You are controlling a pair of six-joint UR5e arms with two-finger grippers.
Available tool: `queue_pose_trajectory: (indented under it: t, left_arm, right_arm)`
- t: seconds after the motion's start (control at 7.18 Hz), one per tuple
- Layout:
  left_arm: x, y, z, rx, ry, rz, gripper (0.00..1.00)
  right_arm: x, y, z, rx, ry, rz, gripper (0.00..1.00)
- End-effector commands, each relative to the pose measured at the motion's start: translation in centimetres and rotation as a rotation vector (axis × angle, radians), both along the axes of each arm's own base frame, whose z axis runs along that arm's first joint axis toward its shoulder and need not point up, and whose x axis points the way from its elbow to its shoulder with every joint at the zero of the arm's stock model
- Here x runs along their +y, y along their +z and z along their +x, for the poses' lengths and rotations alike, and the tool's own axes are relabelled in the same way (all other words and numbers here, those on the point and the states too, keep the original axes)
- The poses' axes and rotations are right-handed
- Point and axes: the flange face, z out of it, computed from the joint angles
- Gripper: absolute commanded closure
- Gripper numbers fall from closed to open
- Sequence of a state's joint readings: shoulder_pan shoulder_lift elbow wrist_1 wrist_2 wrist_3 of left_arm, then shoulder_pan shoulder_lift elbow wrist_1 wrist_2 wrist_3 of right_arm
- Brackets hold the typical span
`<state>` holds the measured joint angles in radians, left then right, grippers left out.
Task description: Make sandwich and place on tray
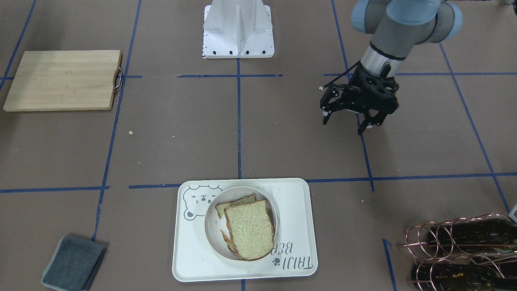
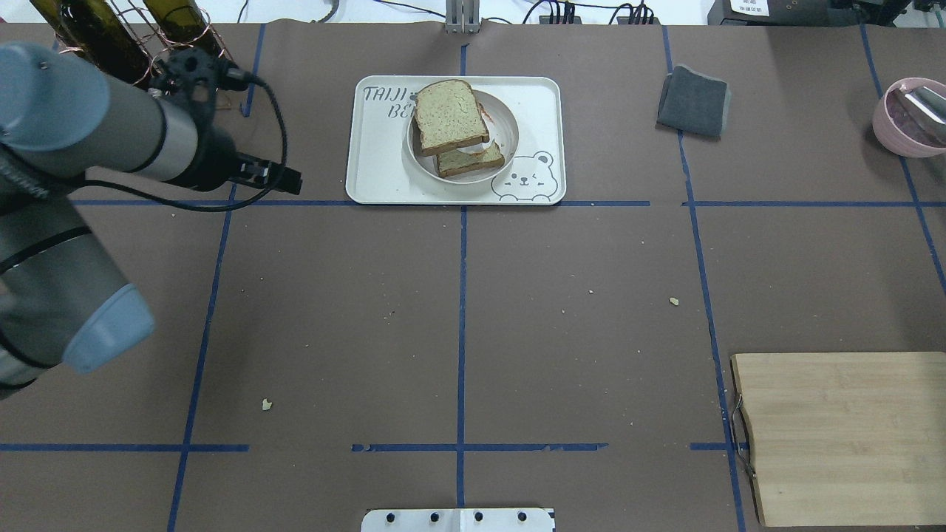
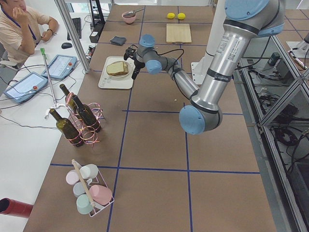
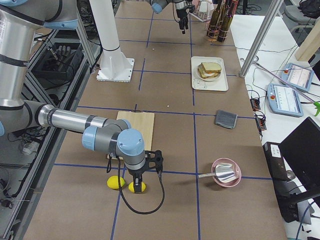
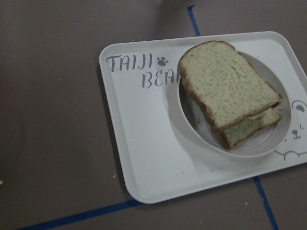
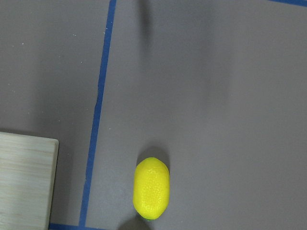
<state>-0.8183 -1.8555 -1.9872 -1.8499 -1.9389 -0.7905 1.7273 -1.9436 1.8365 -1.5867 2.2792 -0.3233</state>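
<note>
Speckled brown-crusted sandwich (image 1: 248, 230) in round dish (image 1: 211, 228) on cream rounded tray (image 1: 190, 258); left claw (image 1: 343, 126) apart; right claw (image 4: 140, 176) apart.

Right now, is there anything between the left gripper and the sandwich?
Nothing visible. The left gripper hangs open over the table, apart from the tray, with only bare table surface between them. The sandwich sits in a round dish on the tray, its top uncovered.

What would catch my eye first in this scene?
The sandwich: two bread slices stacked askew in a round dish on a cream tray with a bear drawing, on the far side of the table from the robot. Off to one side, the left arm's black fingers hang open above it.
</note>
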Motion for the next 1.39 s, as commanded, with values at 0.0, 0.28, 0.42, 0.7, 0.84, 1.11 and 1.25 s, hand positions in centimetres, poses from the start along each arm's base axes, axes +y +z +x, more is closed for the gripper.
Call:
queue_pose_trajectory:
  t: [0.0, 0.28, 0.42, 0.7, 0.84, 1.11, 1.25]
  left_arm:
    - [4.4, 7.0, -12.3, -0.079, 0.066, -0.005, 0.0]
    - [5.2, 18.6, -26.8, -0.256, 0.142, 0.077, 0.0]
    - [5.7, 24.9, -31.0, -0.264, 0.178, 0.036, 0.0]
    - [6.9, 29.6, -34.2, -0.258, 0.156, -0.243, 0.0]
    - [7.6, 30.5, -35.6, -0.265, 0.185, -0.3, 0.0]
    - [8.8, 31.5, -37.4, -0.27, 0.201, -0.267, 0.0]
    - [8.3, 31.2, -37.5, -0.271, 0.2, -0.267, 0.0]
  right_arm:
    - [-0.1, 0.0, 0.0, 0.002, -0.003, 0.005, 0.0]
    - [0.2, 0.1, 0.0, 0.001, -0.002, -0.002, 0.0]
    - [0.1, 0.1, 0.0, 0.004, -0.001, -0.002, 0.0]
    - [-0.1, 0.1, 0.0, 0.003, 0.005, -0.005, 0.0]
    - [-0.3, -0.1, 0.1, 0.005, 0.007, -0.003, 0.0]
    - [-0.3, -0.1, 0.0, -0.005, 0.012, -0.007, 0.0]
    - [-0.3, -0.3, -0.1, -0.015, 0.012, -0.002, 0.0]
